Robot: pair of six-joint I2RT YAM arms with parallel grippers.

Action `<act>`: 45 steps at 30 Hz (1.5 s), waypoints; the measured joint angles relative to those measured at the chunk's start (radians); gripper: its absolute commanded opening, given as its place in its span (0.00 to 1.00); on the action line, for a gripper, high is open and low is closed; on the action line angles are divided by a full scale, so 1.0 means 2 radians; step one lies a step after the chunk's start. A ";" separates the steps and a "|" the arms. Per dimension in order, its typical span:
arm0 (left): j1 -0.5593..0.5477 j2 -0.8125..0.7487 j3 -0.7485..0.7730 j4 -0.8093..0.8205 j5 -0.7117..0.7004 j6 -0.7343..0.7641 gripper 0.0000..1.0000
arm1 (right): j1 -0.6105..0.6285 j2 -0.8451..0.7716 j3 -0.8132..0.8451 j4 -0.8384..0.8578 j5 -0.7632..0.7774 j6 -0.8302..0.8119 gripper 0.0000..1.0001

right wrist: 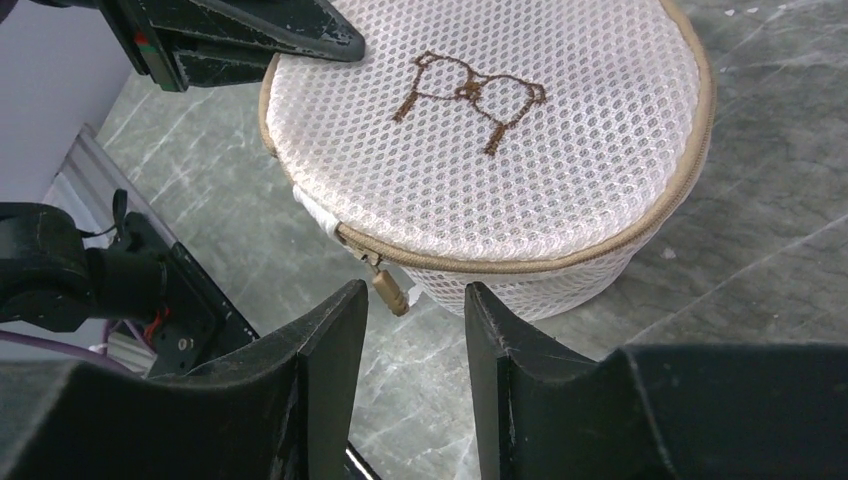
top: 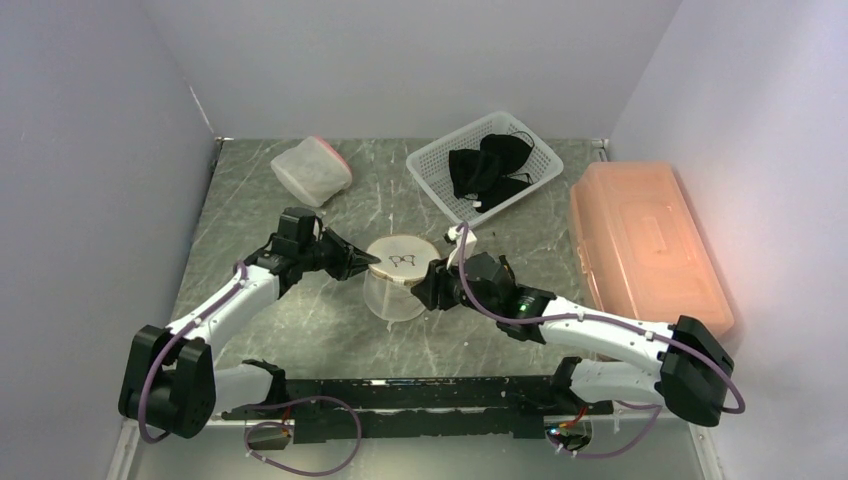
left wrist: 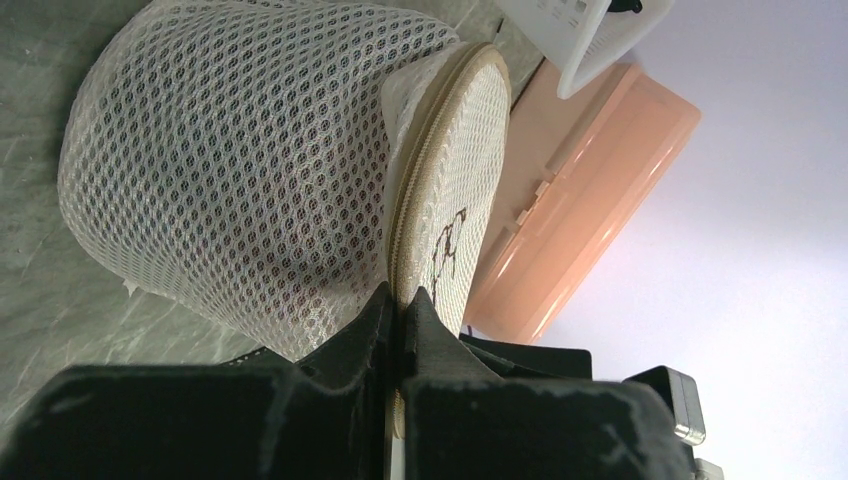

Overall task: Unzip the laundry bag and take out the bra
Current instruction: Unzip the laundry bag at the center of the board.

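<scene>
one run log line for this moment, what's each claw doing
left claw: shut on laundry bag rim | right claw: open, jaws either side of zipper pull | bag: zipped, step not begun

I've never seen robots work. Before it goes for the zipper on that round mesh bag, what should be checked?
1. Hold of the left gripper on the lid rim of the laundry bag: ok, its fingers are shut on it.
2. Is the right gripper open: ok.
3. Is the zipper pull lined up with that gap: ok, it hangs just ahead, not yet gripped.
4. Zip fully closed: cannot tell; closed on the visible side only.
5. Bag standing flat on the table: ok.
6. Is the bra inside: cannot tell, nothing shows through the mesh.
</scene>
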 measured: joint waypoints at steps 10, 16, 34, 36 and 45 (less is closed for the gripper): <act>0.000 0.000 0.000 0.000 -0.004 0.000 0.03 | 0.000 0.002 0.000 0.007 -0.013 0.008 0.36; 0.000 -0.006 0.000 0.000 -0.004 0.000 0.03 | 0.000 0.016 0.001 0.008 -0.021 0.009 0.30; 0.000 -0.007 0.000 -0.001 -0.004 0.000 0.03 | 0.000 0.022 0.005 0.012 -0.025 0.010 0.23; 0.000 -0.007 0.000 -0.001 -0.004 0.000 0.03 | 0.000 0.022 0.006 0.013 -0.025 0.010 0.24; 0.000 -0.007 0.000 0.001 -0.004 0.000 0.03 | 0.000 0.025 0.008 0.015 -0.025 0.013 0.01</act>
